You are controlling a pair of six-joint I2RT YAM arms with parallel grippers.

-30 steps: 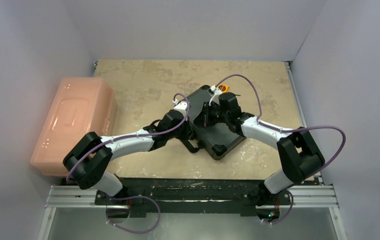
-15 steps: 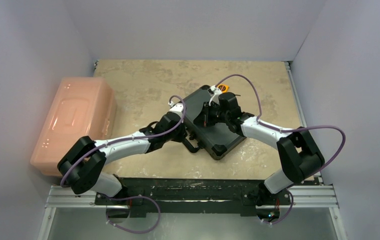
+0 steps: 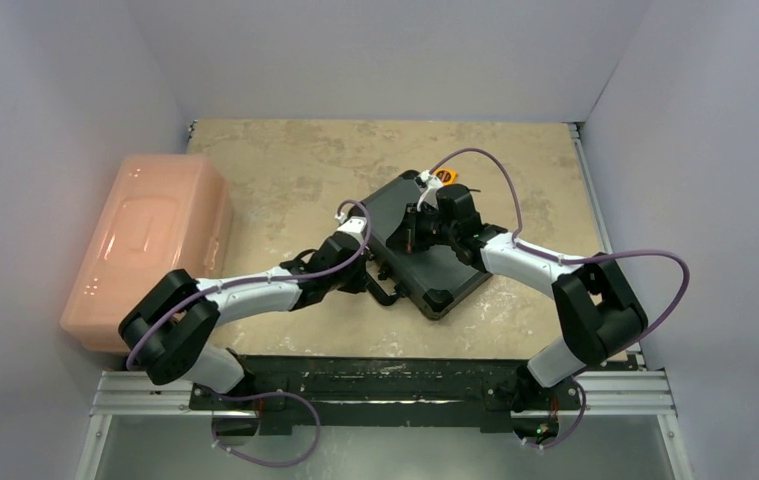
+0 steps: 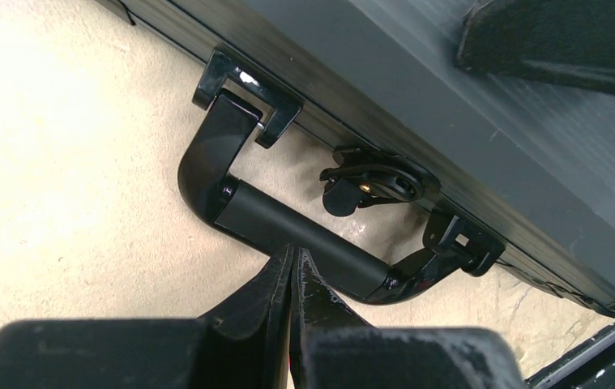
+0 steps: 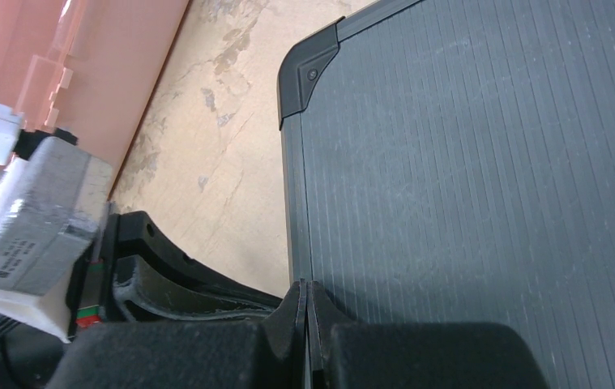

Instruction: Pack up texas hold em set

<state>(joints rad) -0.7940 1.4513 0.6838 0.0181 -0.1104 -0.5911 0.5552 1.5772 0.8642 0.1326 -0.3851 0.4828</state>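
Case (image 5: 466, 162) contents hidden; latch (image 4: 373, 182) perhaps unfastened.

Looking like a robotics lab test cell, not a home or shop. Closing in a stone-patterned tabletop (image 3: 285, 160) with plain pale walls (image 3: 385, 50) on three sides, booth-fashion. Carrying two white-and-black jointed arms, the left arm (image 3: 255, 288) and the right arm (image 3: 525, 260), bolted side by side to a metal rail (image 3: 145, 392) along the near edge. Trailing purple cables (image 3: 475, 152) from both, loose and exposed. Holding on the bench just a few staged items: a black case (image 3: 445, 265) and a pink bin (image 3: 150, 240).
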